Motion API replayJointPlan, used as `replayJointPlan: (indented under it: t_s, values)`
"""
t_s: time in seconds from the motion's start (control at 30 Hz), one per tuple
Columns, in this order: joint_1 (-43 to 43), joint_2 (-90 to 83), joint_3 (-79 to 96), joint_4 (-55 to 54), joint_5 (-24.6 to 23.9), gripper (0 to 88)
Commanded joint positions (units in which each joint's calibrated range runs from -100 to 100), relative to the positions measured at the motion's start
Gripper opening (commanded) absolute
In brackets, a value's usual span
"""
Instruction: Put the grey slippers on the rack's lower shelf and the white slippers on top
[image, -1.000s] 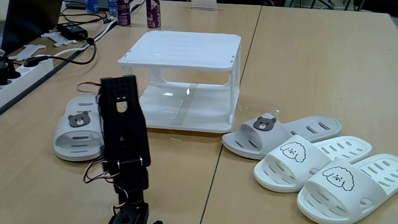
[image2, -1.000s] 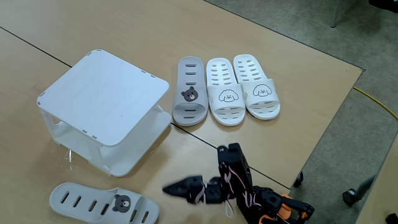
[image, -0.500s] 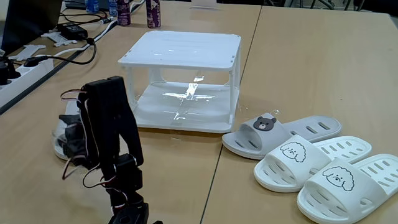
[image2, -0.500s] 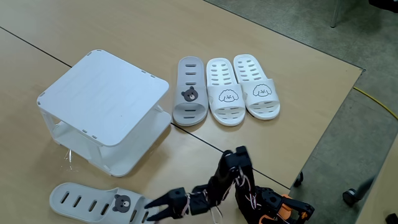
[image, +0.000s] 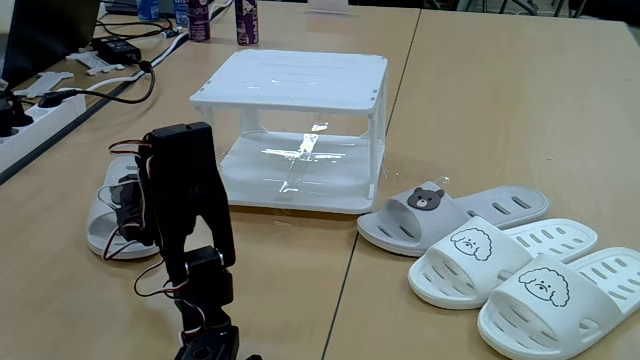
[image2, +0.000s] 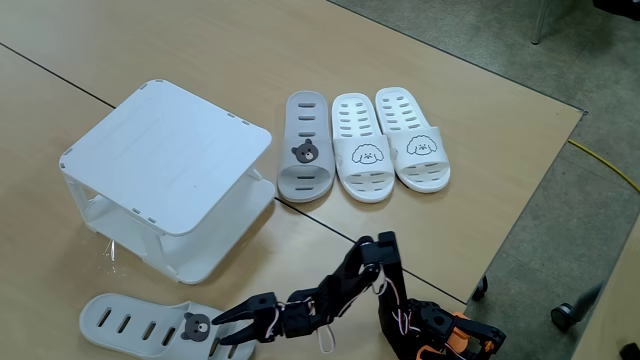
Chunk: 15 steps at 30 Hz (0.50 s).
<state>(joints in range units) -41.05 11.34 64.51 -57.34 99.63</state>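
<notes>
The white rack (image: 290, 78) (image2: 165, 165) stands mid-table with nothing on its top tier or its lower shelf (image: 300, 170). One grey slipper (image2: 140, 325) (image: 105, 225) lies apart from the rack, largely behind my arm (image: 185, 190) in a fixed view. My gripper (image2: 222, 331) is open, its fingertips at that slipper's bear-face strap. The other grey slipper (image2: 306, 145) (image: 420, 215) lies beside the rack. Next to it sit the two white slippers (image2: 362, 150) (image2: 414, 140) (image: 480, 255) (image: 555, 290), side by side.
A power strip (image: 30, 115), black cables (image: 120, 85) and bottles (image: 245, 22) line the table's far left in a fixed view. The table edge (image2: 520, 220) runs close to the arm's base (image2: 430, 335), with floor beyond.
My arm moved a little closer to the lone grey slipper. The gripper now sits at its bear-face strap. Slippers and rack have not moved.
</notes>
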Motion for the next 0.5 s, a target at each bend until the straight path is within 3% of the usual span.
replayJointPlan:
  t_s: [0.0, 0.47]
  values:
    - [0.3, 4.1, -8.6, -0.1, 0.4, 24.2]
    - [2.4, 20.6, -29.6, -0.7, 0.4, 24.4]
